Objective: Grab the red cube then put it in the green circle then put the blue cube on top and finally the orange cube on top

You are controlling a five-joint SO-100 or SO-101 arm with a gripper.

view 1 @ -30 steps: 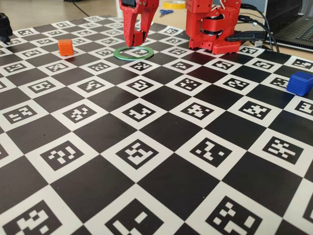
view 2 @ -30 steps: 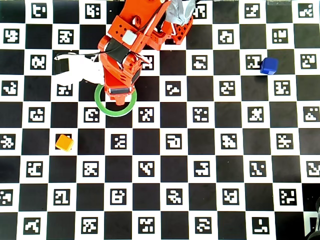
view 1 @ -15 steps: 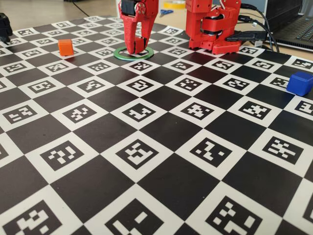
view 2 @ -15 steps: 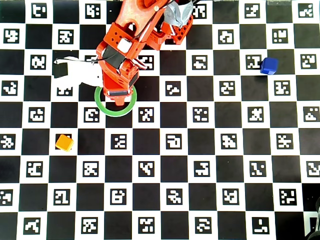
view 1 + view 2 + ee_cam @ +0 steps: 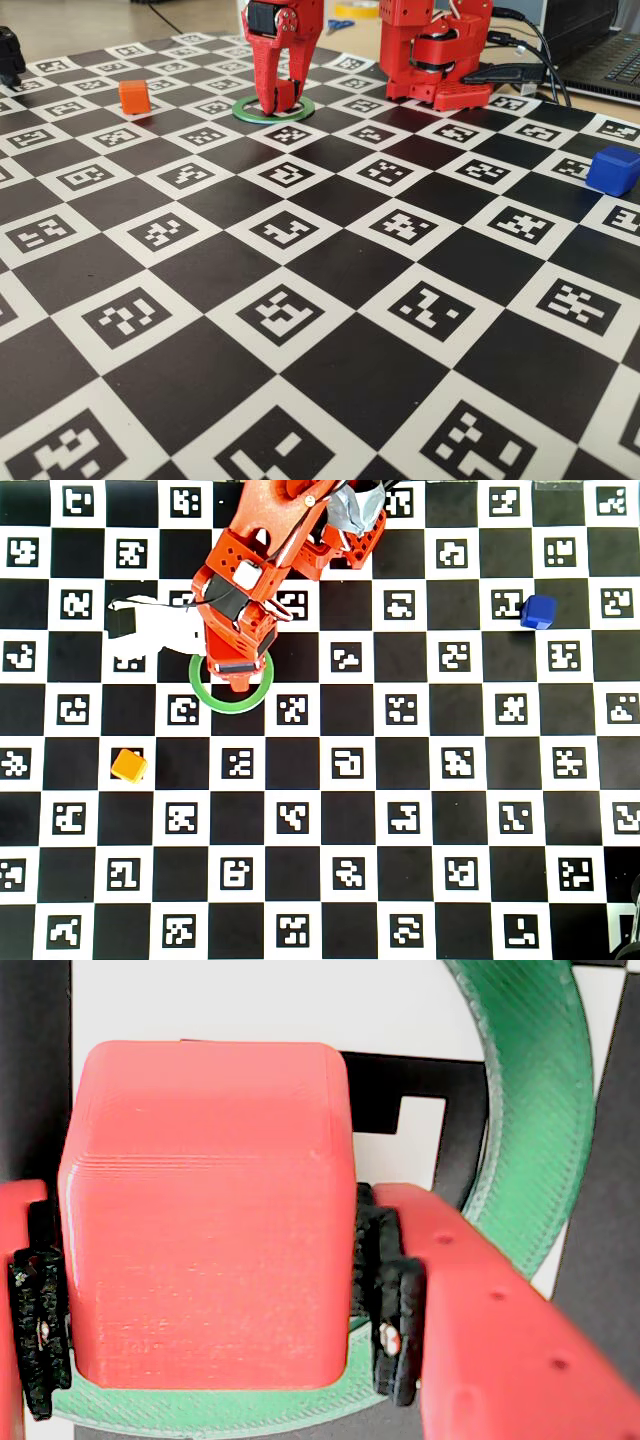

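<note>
The jaws (image 5: 210, 1345) are closed on the red cube (image 5: 205, 1210), one black-padded finger pressed against each side of it in the wrist view, and the cube sits within the green circle (image 5: 535, 1110), whose rim curves round its right side and passes under its near edge. In the fixed view the red arm comes straight down at the far side of the table (image 5: 330, 330), its jaws (image 5: 279, 100) planted inside the green circle (image 5: 250, 111); the cube itself is hard to pick out there between the red fingers. The orange cube (image 5: 134, 96) rests on the table to the left of the circle in that view, well apart from it, and the blue cube (image 5: 612, 170) lies far off at the right edge. From overhead, the arm covers most of the green circle (image 5: 205, 693), the orange cube (image 5: 129, 766) lies nearer and left of it, and the blue cube (image 5: 538, 611) stands alone far to the right
</note>
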